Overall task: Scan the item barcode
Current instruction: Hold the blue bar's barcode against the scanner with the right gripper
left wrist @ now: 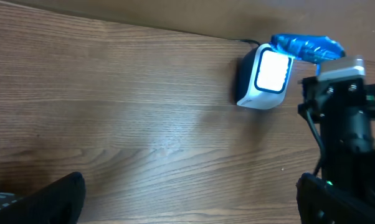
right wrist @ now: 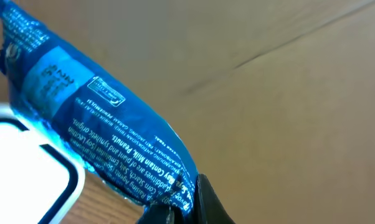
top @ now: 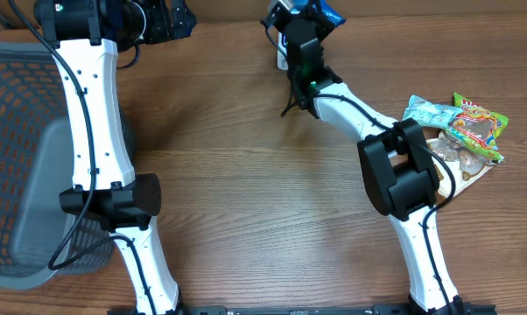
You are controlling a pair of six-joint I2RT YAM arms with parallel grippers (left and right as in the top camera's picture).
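From overhead, your right gripper [top: 305,19] is clamped shut on the blue packet [top: 330,12] at the far edge of the table [top: 246,175], right by the white scanner [top: 283,58]. Your left gripper [top: 165,21] is spread wide with nothing in it, near the grey basket [top: 18,131]. More snack packets [top: 460,127] lie on the right. In the left wrist view, the scanner's window glows, with the packet just behind its top. In the right wrist view, the packet's printed side stretches above the scanner's white corner.
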